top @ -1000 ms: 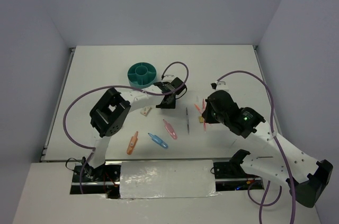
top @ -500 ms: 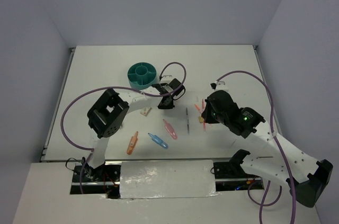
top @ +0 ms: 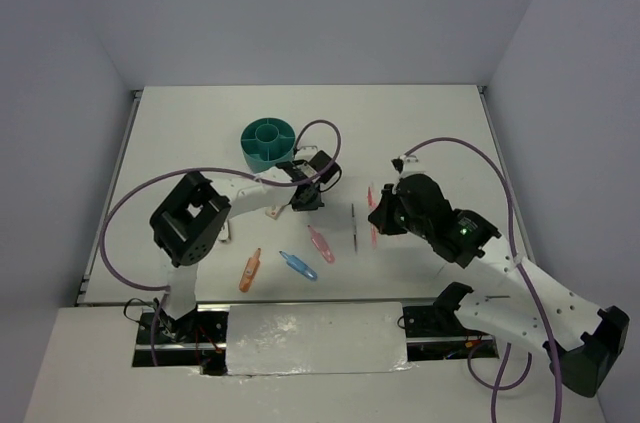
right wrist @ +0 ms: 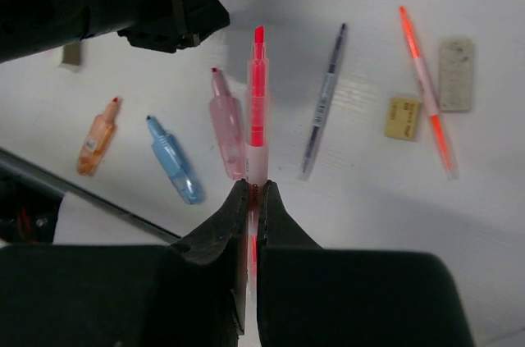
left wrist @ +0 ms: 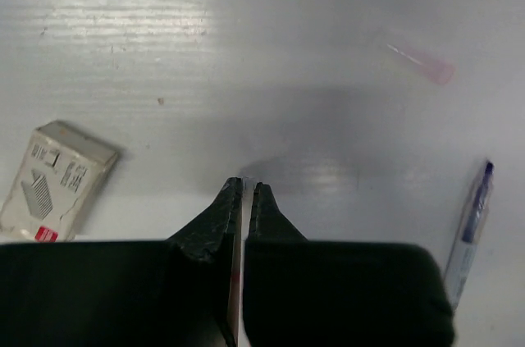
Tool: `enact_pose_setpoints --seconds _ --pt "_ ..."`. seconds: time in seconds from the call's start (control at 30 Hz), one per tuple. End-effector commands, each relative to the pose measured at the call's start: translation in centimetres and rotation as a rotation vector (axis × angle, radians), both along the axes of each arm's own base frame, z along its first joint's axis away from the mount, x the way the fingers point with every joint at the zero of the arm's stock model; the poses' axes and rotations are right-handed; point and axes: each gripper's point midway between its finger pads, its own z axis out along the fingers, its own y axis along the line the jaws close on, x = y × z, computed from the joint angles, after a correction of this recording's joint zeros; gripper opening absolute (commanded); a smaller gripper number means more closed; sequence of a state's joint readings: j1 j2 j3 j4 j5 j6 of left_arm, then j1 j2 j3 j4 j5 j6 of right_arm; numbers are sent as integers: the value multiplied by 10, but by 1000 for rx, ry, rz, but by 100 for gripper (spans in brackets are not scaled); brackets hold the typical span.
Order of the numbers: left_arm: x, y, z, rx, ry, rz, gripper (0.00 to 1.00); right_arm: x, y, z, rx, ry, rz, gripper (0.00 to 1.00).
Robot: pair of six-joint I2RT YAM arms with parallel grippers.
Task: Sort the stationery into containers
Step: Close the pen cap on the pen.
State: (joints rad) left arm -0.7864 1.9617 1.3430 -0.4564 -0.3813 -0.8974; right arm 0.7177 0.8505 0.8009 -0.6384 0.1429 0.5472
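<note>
On the table (top: 430, 123), three markers (right wrist: 97, 135) (right wrist: 172, 158) (right wrist: 225, 130), three erasers (right wrist: 404, 119) (right wrist: 455, 74) (left wrist: 57, 176), right fingers (right wrist: 225, 224) clamp one pink pen (right wrist: 257, 93), left fingers (left wrist: 209, 224) pinch one pale pen (left wrist: 236, 265)

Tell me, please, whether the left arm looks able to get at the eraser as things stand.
Probably yes: the eraser lies bare on the table beside the left gripper, nothing between them; but its jaws look shut on a thin white piece, to be released first.

White left arm (top: 250, 186) and right arm (top: 522, 280), black-jointed, are looped by purple cables (top: 128, 208). A green light (top: 463, 227) is seen on the right one. Fingers (left wrist: 207, 230) are black, tapered.
</note>
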Motion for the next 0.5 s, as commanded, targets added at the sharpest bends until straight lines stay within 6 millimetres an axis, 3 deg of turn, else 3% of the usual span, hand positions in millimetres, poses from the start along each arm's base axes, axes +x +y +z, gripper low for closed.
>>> enact_pose_setpoints --seconds 0.0,0.03,0.07,0.1,0.13,0.17,0.2,0.23,0.27,0.3,0.33,0.37,0.4,0.47 --pt "-7 -7 48 -135 -66 -22 0 -5 31 26 188 -112 130 0" --pt "-6 -10 89 -217 -149 -33 0 -6 37 42 268 -154 140 0" --pt "-6 -10 107 -266 -197 -40 0 -9 42 47 310 -164 158 0" --pt "-10 -11 141 -367 -287 -60 0 -14 52 51 381 -170 202 0" --pt "-12 -11 157 -419 -332 -72 0 -21 58 59 438 -190 238 0" --pt "-21 -5 156 -443 -354 -96 0 -27 64 48 480 -163 259 0" --pt "-27 -12 203 -593 -466 -144 0 -35 76 69 580 -217 337 0" --pt "-33 -15 220 -667 -515 -174 0 -41 82 74 634 -233 376 0" --pt "-46 -13 210 -710 -518 -208 0 -47 86 61 657 -218 403 0" --pt "-55 -12 254 -849 -640 -246 0 -50 92 79 739 -273 442 0" --pt "-69 -10 271 -960 -689 -287 0 -53 96 78 774 -286 460 0" --pt "-74 -12 257 -959 -649 -303 0 -56 97 73 773 -270 467 0" --pt "-83 -9 284 -1041 -728 -339 0 -59 101 82 800 -301 492 0" --pt "-98 -10 287 -1099 -735 -398 0 -72 110 89 813 -320 557 0"
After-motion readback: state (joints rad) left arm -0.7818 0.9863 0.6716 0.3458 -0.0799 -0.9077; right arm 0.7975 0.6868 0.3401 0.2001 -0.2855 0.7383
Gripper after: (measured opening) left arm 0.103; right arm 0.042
